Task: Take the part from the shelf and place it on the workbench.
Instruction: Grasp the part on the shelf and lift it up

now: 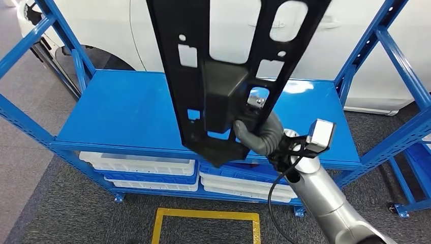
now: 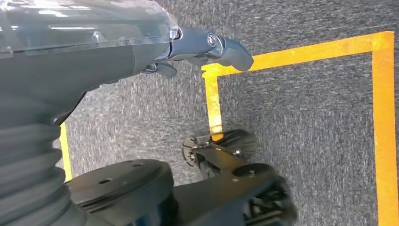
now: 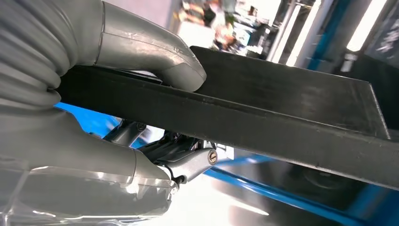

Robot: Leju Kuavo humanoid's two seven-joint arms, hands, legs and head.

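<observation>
One blue shelf [image 1: 127,109] fills the head view, well beyond the right hand [image 1: 259,133], white car [image 1: 350,61] behind it. White trays [image 1: 142,165] sit on the lower level, below the hand. Black part [image 1: 223,61], long flat panel with cutouts, held upright above the shelf top, rising from the right hand, which grips its lower end; thumb [image 3: 155,56] pressed on one face, fingers [image 3: 188,160] under the other. Yellow floor tape [image 1: 206,216] lies nearer than the hand. Left hand [image 2: 207,47] hangs over carpet [image 2: 306,117], fingers extended, holding nothing.
</observation>
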